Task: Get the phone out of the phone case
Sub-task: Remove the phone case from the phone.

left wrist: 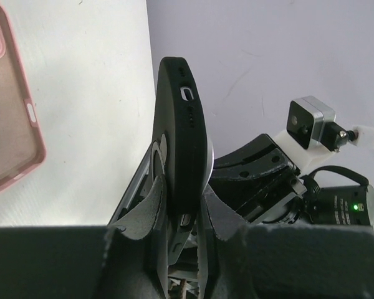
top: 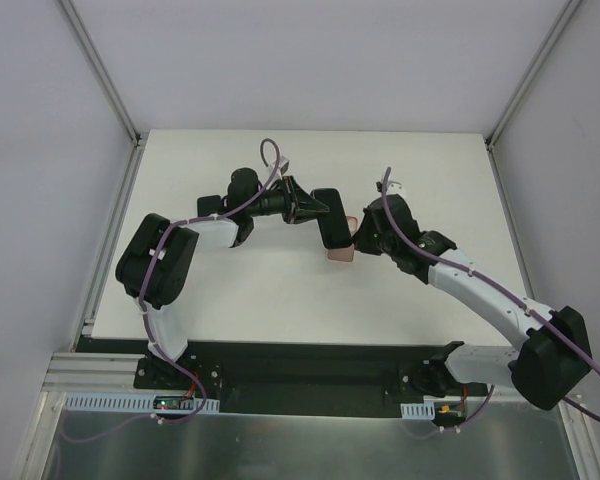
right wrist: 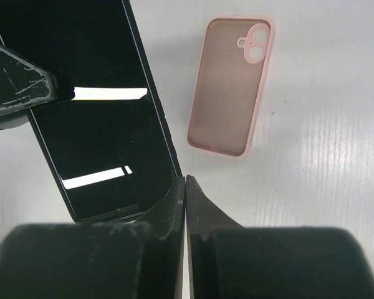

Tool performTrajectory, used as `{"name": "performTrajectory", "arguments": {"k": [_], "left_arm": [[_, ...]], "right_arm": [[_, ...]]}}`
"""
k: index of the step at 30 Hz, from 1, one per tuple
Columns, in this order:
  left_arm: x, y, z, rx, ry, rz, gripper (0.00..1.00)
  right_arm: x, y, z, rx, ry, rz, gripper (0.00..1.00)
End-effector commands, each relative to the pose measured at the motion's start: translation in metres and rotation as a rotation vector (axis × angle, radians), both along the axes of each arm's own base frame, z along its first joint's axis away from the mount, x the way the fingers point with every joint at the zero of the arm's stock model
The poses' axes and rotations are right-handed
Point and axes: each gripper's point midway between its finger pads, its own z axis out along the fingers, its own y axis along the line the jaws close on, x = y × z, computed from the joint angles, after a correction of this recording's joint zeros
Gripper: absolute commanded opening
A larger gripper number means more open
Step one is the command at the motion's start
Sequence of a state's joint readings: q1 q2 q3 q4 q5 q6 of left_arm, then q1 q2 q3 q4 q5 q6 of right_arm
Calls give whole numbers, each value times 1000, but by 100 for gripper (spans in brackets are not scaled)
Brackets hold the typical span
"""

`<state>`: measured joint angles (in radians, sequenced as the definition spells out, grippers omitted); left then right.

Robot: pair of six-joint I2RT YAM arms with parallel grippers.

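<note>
So the tabletop (top: 280,290) has another, pink phone case (right wrist: 227,87) lying on it empty, hollow side up. The phone (left wrist: 177,143) is up in the air, clamped by its two flat faces in the left pincer (left wrist: 181,208). The right pincer (right wrist: 186,187) is squeezed closed with nothing visibly between its fingers, its tips just beside the phone's lower corner. The separating doesn't look done to me: the phone is still in its own black case, and what's left is getting it out.

If I were driving this, I'd keep the left grip firm, because glossy glass probably slips easily. I'd work the right pincer at that corner first to free the phone. Then I'd lay the phone flat on bare tabletop, well apart from the pink case rather than over it.

Orientation:
- **Pink case:** in the right wrist view its long axis runs roughly 1 to 7 o'clock, camera cutout at the 1 o'clock end. It sits at about 2 o'clock from the phone. From the top camera it peeks out at 6 o'clock below the phone.
- **Phone:** in the left wrist view it's edge-on, long axis 12 to 6, with the port end pointing to 12, away from the pincer.
</note>
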<state>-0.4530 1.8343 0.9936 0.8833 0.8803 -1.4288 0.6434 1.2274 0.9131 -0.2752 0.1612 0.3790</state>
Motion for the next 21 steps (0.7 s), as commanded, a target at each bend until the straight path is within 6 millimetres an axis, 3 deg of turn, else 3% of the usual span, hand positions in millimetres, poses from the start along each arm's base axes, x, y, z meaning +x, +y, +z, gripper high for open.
{"name": "performTrajectory", "arguments": {"k": [1,5,12,13,15,16,17,18,21], "left_arm": [[-47,9,130,-241,-256,-132,0],[-47,9,124,-229,-247,-133,0],[-48,8,111,-194,-247,-136,0],[-48,8,110,-192,-247,-137,0],[-48,8,109,-189,-249,-137,0],[-47,8,109,-189,-249,-134,0],[-46,8,109,-189,-249,-134,0],[-47,8,109,-191,-254,-134,0],[-46,9,110,-199,-256,-130,0]], "right_arm": [[-31,-37,-59,-284,166,-16,2],[-31,-27,-52,-221,142,9,2],[-28,0,-2,44,40,104,48],[-23,0,4,96,36,107,49],[-32,10,7,211,80,165,54],[-23,10,16,276,46,162,57],[-31,18,22,357,71,201,62],[-33,18,18,390,89,206,64],[-33,26,32,508,67,252,69]]}}
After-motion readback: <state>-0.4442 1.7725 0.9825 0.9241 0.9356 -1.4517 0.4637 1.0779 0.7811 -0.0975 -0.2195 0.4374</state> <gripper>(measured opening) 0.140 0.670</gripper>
